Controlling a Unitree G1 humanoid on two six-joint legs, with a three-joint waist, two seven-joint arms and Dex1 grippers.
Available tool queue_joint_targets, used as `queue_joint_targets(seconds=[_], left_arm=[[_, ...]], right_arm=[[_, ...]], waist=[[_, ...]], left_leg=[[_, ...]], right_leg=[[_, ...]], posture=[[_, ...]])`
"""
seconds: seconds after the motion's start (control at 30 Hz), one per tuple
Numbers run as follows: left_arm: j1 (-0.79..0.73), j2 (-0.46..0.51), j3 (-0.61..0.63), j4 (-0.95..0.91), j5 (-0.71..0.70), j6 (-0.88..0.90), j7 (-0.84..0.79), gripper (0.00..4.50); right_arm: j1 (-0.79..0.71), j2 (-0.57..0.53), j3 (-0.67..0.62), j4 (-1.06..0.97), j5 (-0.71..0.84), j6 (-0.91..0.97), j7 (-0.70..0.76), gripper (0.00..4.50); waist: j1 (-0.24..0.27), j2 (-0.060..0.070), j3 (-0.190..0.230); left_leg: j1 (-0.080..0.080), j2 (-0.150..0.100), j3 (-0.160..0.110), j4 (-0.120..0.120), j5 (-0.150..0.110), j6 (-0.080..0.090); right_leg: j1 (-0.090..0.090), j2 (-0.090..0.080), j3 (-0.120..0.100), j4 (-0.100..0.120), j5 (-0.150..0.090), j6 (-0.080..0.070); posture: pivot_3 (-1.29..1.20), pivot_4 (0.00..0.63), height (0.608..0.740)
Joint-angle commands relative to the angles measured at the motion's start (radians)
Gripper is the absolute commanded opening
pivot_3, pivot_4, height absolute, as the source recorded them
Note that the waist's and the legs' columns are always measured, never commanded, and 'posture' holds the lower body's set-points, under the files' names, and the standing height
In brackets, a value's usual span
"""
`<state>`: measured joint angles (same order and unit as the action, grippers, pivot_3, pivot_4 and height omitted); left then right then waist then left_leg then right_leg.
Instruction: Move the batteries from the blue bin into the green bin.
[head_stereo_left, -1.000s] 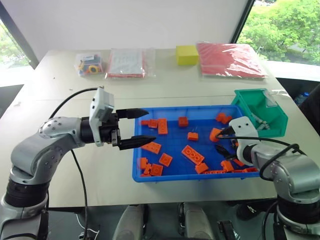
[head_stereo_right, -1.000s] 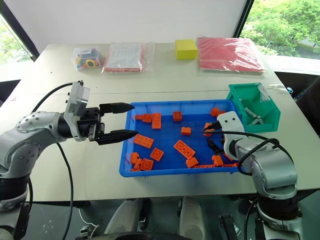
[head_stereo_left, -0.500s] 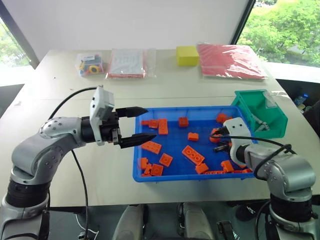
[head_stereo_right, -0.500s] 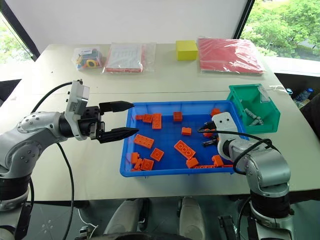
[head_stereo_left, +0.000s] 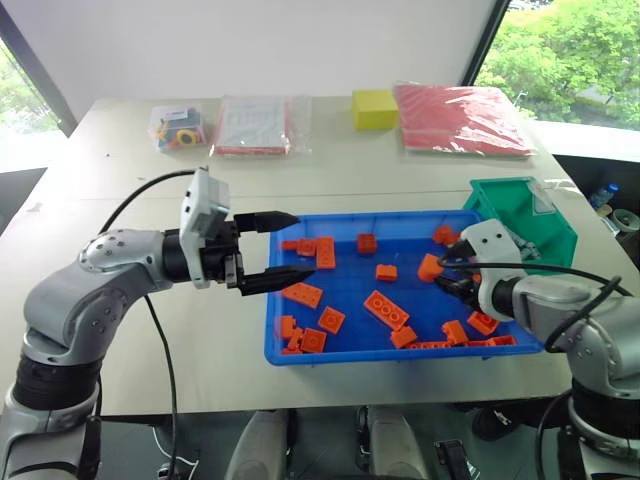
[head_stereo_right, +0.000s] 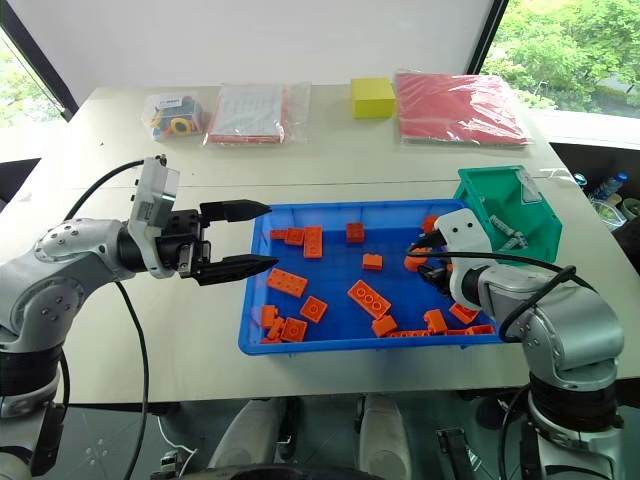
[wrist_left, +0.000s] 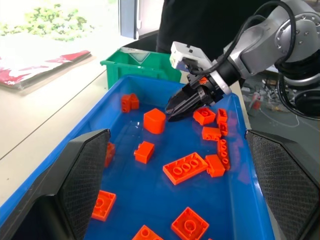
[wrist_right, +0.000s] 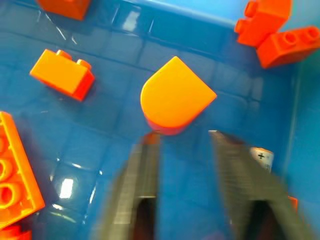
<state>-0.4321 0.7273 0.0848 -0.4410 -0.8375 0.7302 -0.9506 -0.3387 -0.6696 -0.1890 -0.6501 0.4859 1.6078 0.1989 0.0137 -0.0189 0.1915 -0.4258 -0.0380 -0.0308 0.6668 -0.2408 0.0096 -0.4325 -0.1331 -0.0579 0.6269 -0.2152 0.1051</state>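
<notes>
Risen a little since a moment ago, right end effector now spread, empty, above a battery still lying at blue bin's right edge, green bin just beyond.

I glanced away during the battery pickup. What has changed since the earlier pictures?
The right gripper has lifted slightly inside the blue bin, toward the green bin. Its jaws are apart, with nothing between them. The left gripper, open at the bin's left end, and the orange bricks stayed put.
</notes>
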Motion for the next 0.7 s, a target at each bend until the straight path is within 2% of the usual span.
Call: queue_joint_targets(seconds=[0.03, 0.4, 0.7], left_arm=[[-0.011, -0.005, -0.002, -0.009, 0.000, -0.014, -0.004, 4.50], [-0.017, -0.024, -0.013, -0.006, 0.003, -0.019, 0.003, 4.50], [-0.034, -0.033, -0.012, 0.007, 0.007, -0.021, 0.001, 4.50]], right_arm=[[0.027, -0.035, 0.011, -0.056, 0.000, 0.007, -0.049, 3.02], [0.066, 0.077, 0.032, -0.101, 0.010, 0.007, -0.218, 3.02], [0.054, 0.056, 0.041, -0.027, -0.017, 0.007, -0.260, 3.02]], waist=[[-0.001, 0.000, 0.000], [0.000, 0.000, 0.000], [-0.001, 0.000, 0.000]], left_leg=[[0.000, 0.000, 0.000, 0.000, 0.000, 0.000], [0.000, 0.000, 0.000, 0.000, 0.000, 0.000], [0.000, 0.000, 0.000, -0.001, 0.000, 0.000]], right_leg=[[0.000, 0.000, 0.000, 0.000, 0.000, 0.000], [0.000, 0.000, 0.000, 0.000, 0.000, 0.000], [0.000, 0.000, 0.000, -0.001, 0.000, 0.000]], posture=[[0.00, 0.150, 0.692], [0.00, 0.150, 0.692], [0.00, 0.150, 0.692]])
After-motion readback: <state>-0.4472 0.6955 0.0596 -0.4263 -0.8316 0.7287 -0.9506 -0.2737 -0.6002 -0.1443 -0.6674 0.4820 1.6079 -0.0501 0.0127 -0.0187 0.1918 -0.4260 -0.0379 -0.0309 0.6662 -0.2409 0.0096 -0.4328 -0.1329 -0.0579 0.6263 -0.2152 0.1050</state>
